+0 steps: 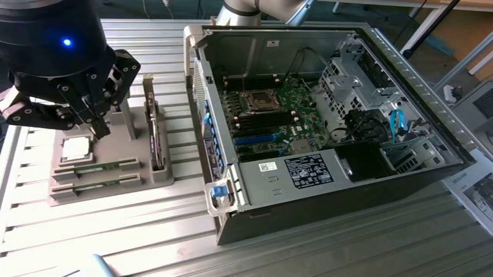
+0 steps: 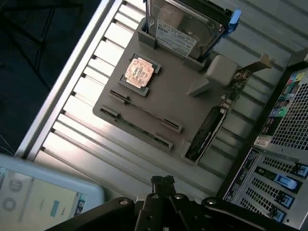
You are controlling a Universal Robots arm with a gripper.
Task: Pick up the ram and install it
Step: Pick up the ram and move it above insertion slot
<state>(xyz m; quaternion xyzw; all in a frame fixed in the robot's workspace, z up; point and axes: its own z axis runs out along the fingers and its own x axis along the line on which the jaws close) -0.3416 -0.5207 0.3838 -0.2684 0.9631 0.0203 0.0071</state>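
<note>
Fingers (image 2: 162,185) clenched empty near grey holder (image 1: 115,151); ram (image 1: 98,167) lies slotted in it.

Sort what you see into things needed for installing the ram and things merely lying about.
Belongs: the two ram sticks, the gripper with shut fingers above their holder, the open computer with its motherboard.
Lying about: processor chip, card standing on edge, hard drive.
</note>
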